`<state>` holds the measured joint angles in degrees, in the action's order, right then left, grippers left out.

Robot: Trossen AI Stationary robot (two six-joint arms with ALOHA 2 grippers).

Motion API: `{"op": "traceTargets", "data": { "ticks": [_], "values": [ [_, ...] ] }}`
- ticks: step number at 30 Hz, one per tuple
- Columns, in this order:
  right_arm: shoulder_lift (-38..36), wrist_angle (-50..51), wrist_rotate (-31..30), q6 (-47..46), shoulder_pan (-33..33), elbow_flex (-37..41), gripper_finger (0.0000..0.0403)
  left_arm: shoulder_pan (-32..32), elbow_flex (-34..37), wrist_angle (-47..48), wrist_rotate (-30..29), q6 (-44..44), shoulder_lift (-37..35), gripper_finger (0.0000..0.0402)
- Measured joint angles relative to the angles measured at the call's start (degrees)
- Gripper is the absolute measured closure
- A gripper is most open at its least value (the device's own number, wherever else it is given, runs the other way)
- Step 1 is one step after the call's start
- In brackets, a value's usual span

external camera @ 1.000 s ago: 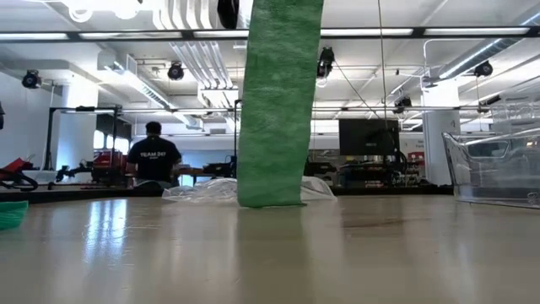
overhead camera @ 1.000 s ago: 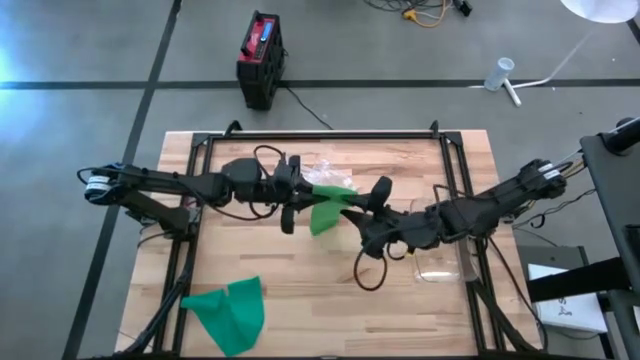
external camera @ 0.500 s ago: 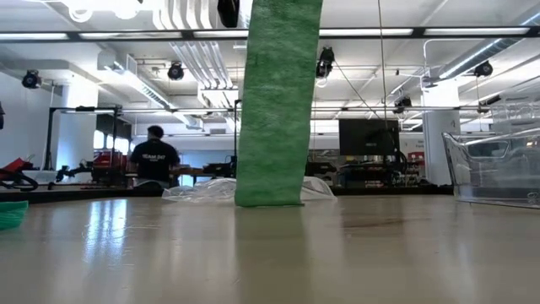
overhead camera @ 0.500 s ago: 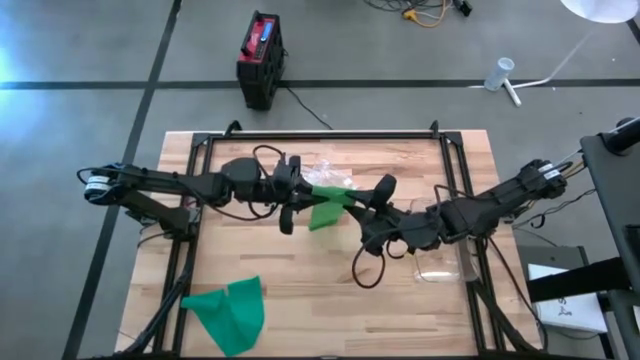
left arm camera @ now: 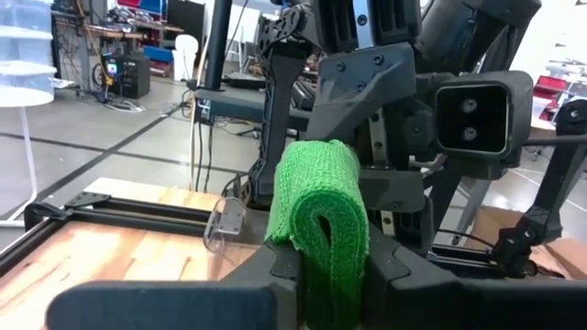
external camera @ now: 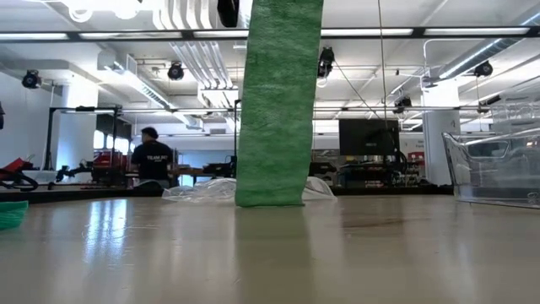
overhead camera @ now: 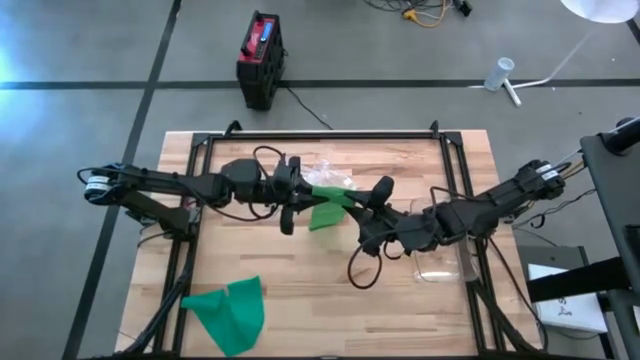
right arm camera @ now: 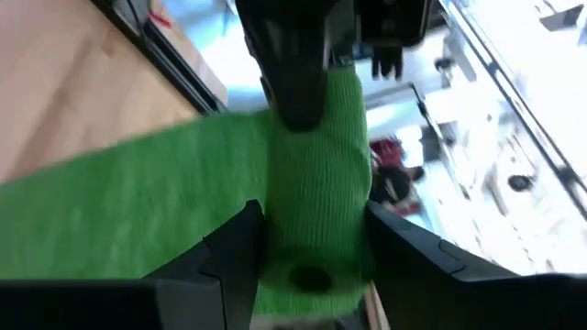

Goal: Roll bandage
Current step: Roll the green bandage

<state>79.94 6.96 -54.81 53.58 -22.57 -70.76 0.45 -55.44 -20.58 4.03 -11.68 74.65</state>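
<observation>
While both arms are stretched inward over the middle of the wooden table (overhead camera: 250,255), the green bandage (overhead camera: 328,207) is held up between them. The left gripper (left arm camera: 318,270) is clamped on its folded end, and the right gripper (right arm camera: 307,240) is still part open around its rolled end. Only the low view shows the strip hanging down to the tabletop. A second green bandage (overhead camera: 228,312) is seen from above near the front-left corner.
</observation>
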Motion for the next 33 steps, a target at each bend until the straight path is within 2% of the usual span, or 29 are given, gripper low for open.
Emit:
{"op": "traceTargets", "data": {
  "ticks": [3, 5, 15, 24, 28, 33],
  "values": [
    [0.00, 0.37, -4.13, 1.80, -0.07, 0.00, 0.0227, 0.06, 0.00, -0.21, -0.03, 0.00, -0.19, 0.0363],
    [-0.04, 0.52, -4.74, 1.71, -0.41, 0.00, 0.0227, 0.54, 0.00, -0.08, -0.05, 0.08, -0.43, 0.0364],
    [-0.65, 1.74, -4.89, 3.03, -3.13, 0.01, 0.0235, 2.99, 0.00, 1.23, -0.16, 0.04, -0.87, 0.0362],
    [-1.33, 1.01, -3.44, 3.83, -2.55, 0.01, 0.0237, 2.99, 0.00, 1.30, -0.09, 1.03, -0.76, 0.0363],
    [-1.38, 1.29, -0.71, -1.43, -2.20, -0.44, 0.0238, 2.52, 0.02, 2.46, -0.09, 8.33, -0.74, 0.0365],
    [-4.47, 1.59, 8.89, -17.64, -2.29, -4.73, 0.0242, 1.42, 0.31, 3.85, -0.09, 24.96, -0.74, 0.0378]
  ]
}}
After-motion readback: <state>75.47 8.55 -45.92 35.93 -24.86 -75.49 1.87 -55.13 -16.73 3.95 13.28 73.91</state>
